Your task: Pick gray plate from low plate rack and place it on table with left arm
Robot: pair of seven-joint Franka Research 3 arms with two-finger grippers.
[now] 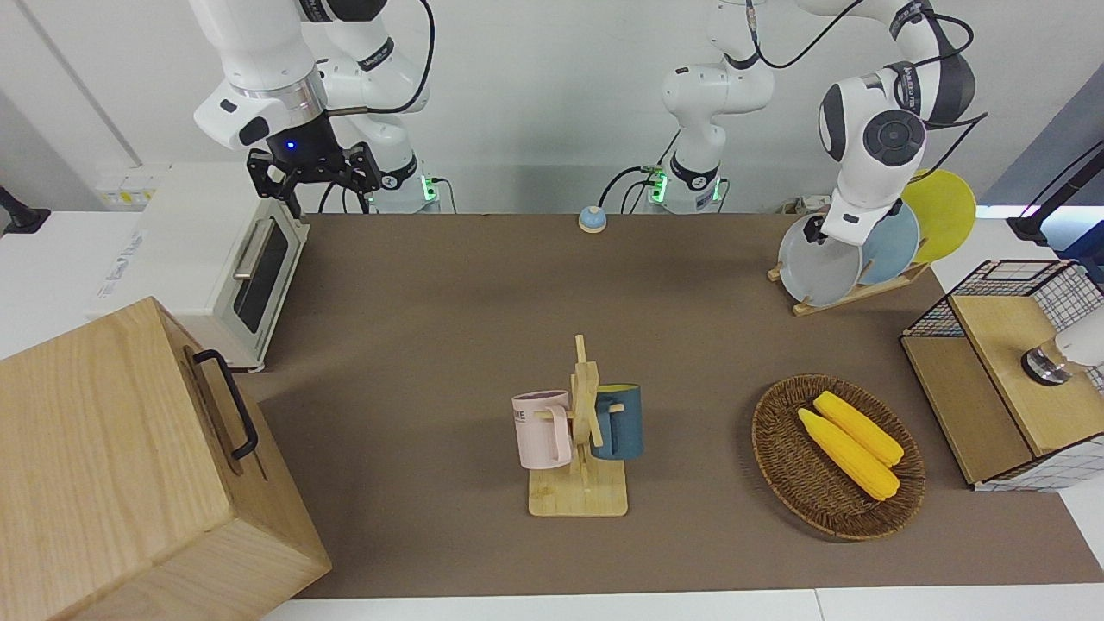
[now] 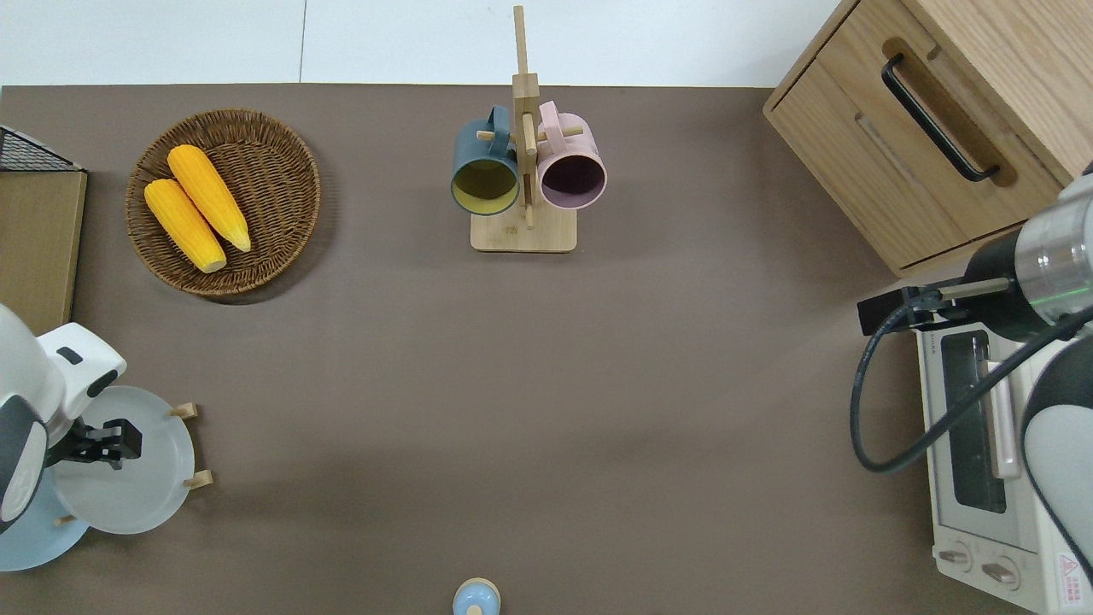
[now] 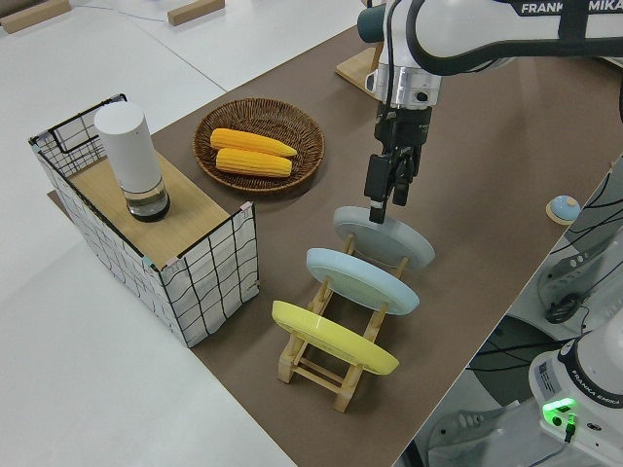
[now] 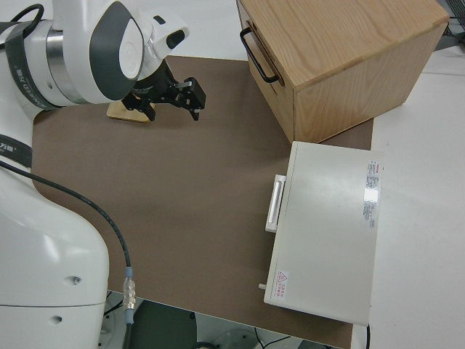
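Note:
The gray plate [image 1: 815,272] leans in the slot of the low plate rack [image 1: 854,293] that lies farthest from the robots, at the left arm's end of the table [image 1: 448,302]. My left gripper [image 1: 815,231] points down with its fingers open, right at the plate's upper rim. In the overhead view it [image 2: 128,440] is over the plate [image 2: 137,487]. The left side view shows the fingertips [image 3: 376,206] just above the plate's rim [image 3: 389,238]. My right arm is parked, its gripper [image 1: 315,177] open.
A light blue plate [image 1: 893,250] and a yellow plate [image 1: 949,211] stand in the same rack. A basket with corn [image 1: 837,457], a wire-sided wooden box [image 1: 1009,371], a mug stand [image 1: 580,431], a wooden drawer box [image 1: 129,466] and a toaster oven [image 1: 233,267] are around the table.

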